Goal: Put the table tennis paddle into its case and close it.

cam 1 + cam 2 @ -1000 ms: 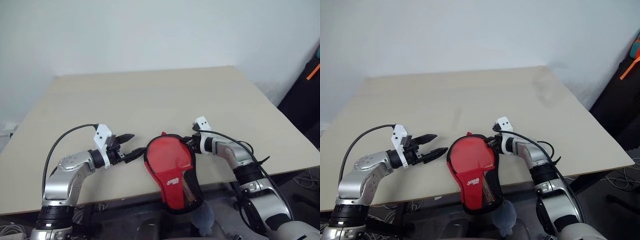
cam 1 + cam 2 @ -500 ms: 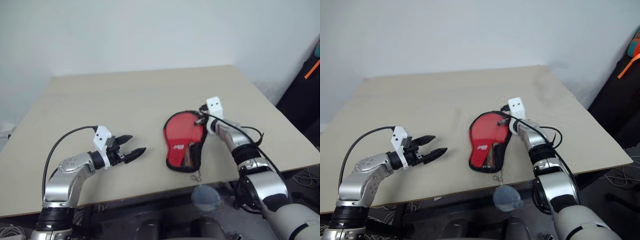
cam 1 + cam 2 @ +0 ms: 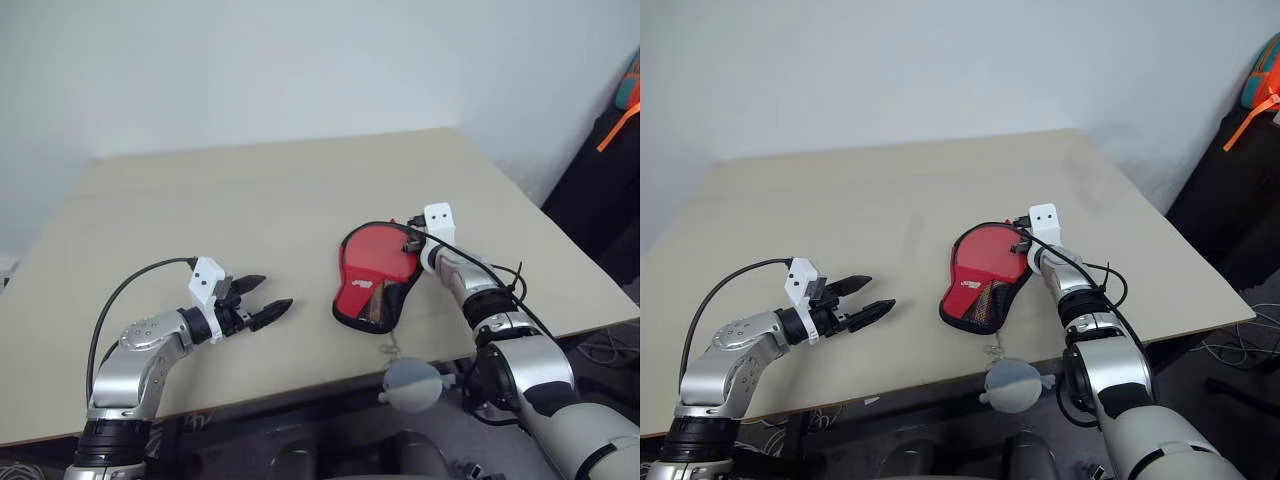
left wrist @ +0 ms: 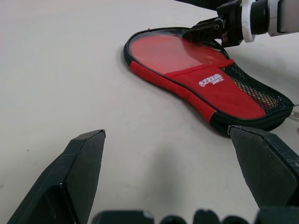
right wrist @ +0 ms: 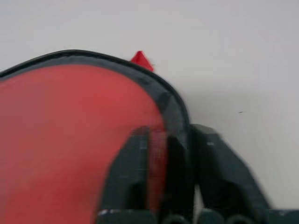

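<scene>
One case (image 3: pixel 375 283) is lying flat on the table (image 3: pixel 250 210), red side up, toward the near right part of the tabletop, with its narrow mesh end pointing at the near edge. The paddle is not showing as a separate thing; through the mesh something brownish is sitting inside the narrow end, too unclear to name. One small grey-white round thing (image 3: pixel 410 384) is hanging on a cord just below the table edge, under the case. Two grippers are showing. The right gripper (image 3: pixel 411 240) is resting at the case's round far rim, its fingers (image 5: pixel 210 154) standing narrowly apart astride the black zip edge; whether they are pinching it I cannot tell. The left gripper (image 3: pixel 262 301) is hovering over bare table well to the left of the case, its fingers spread wide and holding nothing.
</scene>
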Controlling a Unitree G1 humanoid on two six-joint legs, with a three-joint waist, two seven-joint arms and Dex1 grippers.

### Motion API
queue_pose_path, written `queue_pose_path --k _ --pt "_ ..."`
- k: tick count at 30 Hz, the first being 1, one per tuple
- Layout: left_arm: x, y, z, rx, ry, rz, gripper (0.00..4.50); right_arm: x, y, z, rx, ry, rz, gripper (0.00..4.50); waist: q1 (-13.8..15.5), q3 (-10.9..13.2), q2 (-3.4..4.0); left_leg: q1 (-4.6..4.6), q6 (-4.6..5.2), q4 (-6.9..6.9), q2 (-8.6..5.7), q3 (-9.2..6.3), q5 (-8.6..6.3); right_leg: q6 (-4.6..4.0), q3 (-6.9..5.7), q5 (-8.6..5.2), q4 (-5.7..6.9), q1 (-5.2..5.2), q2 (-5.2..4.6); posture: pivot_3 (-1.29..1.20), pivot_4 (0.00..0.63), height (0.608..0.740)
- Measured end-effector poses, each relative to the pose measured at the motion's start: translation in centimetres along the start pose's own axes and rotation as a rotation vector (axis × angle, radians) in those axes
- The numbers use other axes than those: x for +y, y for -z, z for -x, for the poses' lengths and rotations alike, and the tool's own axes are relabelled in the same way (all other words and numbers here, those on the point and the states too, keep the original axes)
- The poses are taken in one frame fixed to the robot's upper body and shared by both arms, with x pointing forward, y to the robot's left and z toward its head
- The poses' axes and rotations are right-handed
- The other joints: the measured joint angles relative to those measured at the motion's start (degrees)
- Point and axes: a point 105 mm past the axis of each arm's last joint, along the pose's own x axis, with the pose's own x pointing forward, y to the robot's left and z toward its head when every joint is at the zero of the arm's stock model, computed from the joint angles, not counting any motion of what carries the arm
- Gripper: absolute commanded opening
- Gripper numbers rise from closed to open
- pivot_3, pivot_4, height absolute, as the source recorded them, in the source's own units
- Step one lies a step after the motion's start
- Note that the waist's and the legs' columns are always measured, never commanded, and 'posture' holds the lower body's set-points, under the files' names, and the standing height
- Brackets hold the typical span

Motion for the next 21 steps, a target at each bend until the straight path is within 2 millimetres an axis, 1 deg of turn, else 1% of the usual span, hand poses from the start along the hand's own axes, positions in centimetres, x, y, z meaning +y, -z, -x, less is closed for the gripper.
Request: queue_pose_path --k 2,3,5,6,9,12,14,17,19,21 --pt "0.0 0.0 0.0 0.001 -0.003 -0.002 4.50 0.1 -0.3 0.1 -0.009 -0.021 0.001 3.28 0.00 0.00 0.00 0.00 -0.02 0.00 0.04 0.03 -0.01 0.00 0.04 0.00 0.00 -0.02 0.04 0.00 0.000 0.706" --pt "0.0 0.0 0.0 0.001 -0.004 -0.002 4.50 0.2 -0.6 0.1 -0.020 -0.034 0.001 3.59 0.02 0.00 0.00 0.00 -0.02 0.00 0.04 0.03 -0.01 -0.01 0.05 0.00 0.00 -0.03 0.05 0.00 0.000 0.706" --pt "0.0 0.3 0.3 0.006 -0.009 -0.003 4.50 0.2 -1.4 0.5 -0.046 -0.079 -0.007 4.34 0.06 0.00 0.00 -0.01 -0.02 0.00 0.05 0.03 -0.01 -0.01 0.06 0.00 -0.01 -0.03 0.04 0.00 0.000 0.706" --pt "0.0 0.6 0.6 0.015 -0.015 -0.002 4.50 0.0 -1.9 0.9 -0.059 -0.108 -0.015 4.47 0.07 0.00 0.00 0.00 -0.03 0.00 0.05 0.03 -0.02 -0.01 0.09 0.00 -0.01 -0.03 0.04 0.00 0.000 0.706" --pt "0.0 1.5 2.0 0.040 -0.042 0.005 4.50 -0.7 -2.7 2.6 -0.092 -0.185 -0.017 4.47 0.09 0.00 0.00 -0.01 -0.05 0.00 0.09 -0.07 -0.04 -0.01 0.10 0.00 -0.03 -0.08 0.04 0.00 0.000 0.706" --pt "-0.1 2.1 3.6 0.039 -0.070 0.015 4.50 -1.0 -2.2 4.8 -0.081 -0.280 -0.009 4.47 0.10 0.00 0.00 -0.01 -0.05 0.01 0.13 -0.21 -0.05 -0.02 0.15 0.00 -0.02 -0.13 0.04 0.00 0.000 0.706" --pt "-0.2 2.0 4.6 0.015 -0.079 0.023 4.50 -0.4 -2.3 6.5 -0.087 -0.373 -0.006 4.47 0.11 0.00 0.00 -0.03 -0.05 0.01 0.15 -0.24 -0.07 -0.05 0.16 0.02 -0.02 -0.19 0.03 0.00 0.000 0.706" --pt "0.3 2.0 6.1 0.011 -0.126 0.011 4.50 1.0 -3.6 9.3 -0.129 -0.524 0.019 4.47 0.12 0.00 0.00 -0.03 -0.06 0.01 0.21 -0.28 -0.10 -0.06 0.14 0.02 -0.03 -0.20 0.07 0.00 0.000 0.706" --pt "0.6 2.2 6.9 0.016 -0.154 0.017 4.50 1.4 -4.0 10.4 -0.138 -0.579 0.042 4.47 0.21 0.00 -0.01 -0.01 -0.03 0.01 0.22 -0.29 -0.14 -0.07 0.13 0.01 -0.04 -0.19 0.07 0.00 0.000 0.706" --pt "0.7 2.3 7.2 0.012 -0.178 0.020 4.50 2.0 -3.7 11.2 -0.124 -0.632 0.063 4.47 0.56 0.00 -0.03 -0.01 0.01 0.04 0.22 -0.29 -0.17 -0.07 0.13 0.01 -0.05 -0.19 0.07 0.00 0.000 0.706"
